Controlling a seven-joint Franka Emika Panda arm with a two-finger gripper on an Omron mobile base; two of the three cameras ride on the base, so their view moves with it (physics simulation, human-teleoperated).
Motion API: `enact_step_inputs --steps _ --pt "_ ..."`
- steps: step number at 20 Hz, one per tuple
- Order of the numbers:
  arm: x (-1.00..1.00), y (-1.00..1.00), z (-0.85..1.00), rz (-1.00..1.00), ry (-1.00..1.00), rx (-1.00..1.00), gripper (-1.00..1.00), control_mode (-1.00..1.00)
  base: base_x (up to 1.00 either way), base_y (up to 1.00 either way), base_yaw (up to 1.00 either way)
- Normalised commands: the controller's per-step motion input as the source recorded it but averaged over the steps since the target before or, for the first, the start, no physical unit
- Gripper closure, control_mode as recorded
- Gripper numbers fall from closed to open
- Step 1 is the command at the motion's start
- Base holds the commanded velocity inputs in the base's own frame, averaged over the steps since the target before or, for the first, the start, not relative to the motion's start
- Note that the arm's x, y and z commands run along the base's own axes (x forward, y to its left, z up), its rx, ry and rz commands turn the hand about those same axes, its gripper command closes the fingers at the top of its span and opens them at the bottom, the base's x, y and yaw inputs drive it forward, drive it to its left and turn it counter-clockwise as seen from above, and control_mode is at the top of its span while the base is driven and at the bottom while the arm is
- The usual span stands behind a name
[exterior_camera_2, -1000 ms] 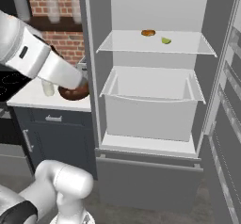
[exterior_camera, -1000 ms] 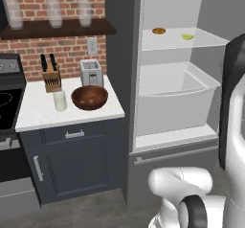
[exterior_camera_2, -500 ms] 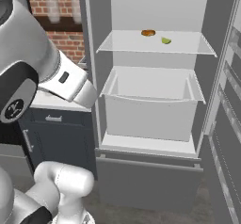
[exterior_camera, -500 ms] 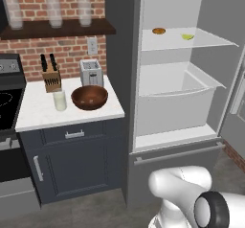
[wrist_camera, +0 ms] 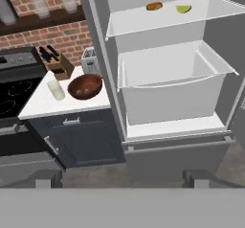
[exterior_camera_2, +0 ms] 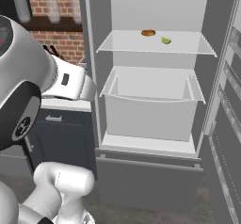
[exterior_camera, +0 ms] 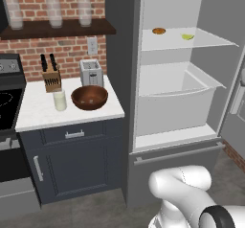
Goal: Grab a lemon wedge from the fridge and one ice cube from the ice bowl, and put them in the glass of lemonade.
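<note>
On the counter (exterior_camera: 33, 112) the glass of lemonade (exterior_camera: 60, 100) stands just left of the ice bowl (exterior_camera: 89, 97). The fridge (exterior_camera: 177, 78) stands open, the lemon wedge (exterior_camera: 187, 37) lying on its upper shelf (exterior_camera: 210, 39). The gripper (wrist_camera: 122, 178) hangs spread wide, holding nothing.

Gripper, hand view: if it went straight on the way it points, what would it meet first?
Probably the front wall of the white fridge drawer in the open dark grey fridge; depth is unclear.
</note>
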Motion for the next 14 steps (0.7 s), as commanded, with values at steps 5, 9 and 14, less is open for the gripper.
enact_step_inputs --steps 5,9,14 --pt "-0.31 -0.05 -0.04 -0.02 -0.09 -0.05 -1.0 -1.0 0.0 0.0 0.0" --pt "-0.37 0.0 0.1 -0.12 0.0 -0.01 -1.0 -1.0 0.0 0.0 0.0" --pt "-0.29 -0.03 0.02 -0.11 -0.01 0.0 -1.0 -1.0 0.0 0.0 0.0"
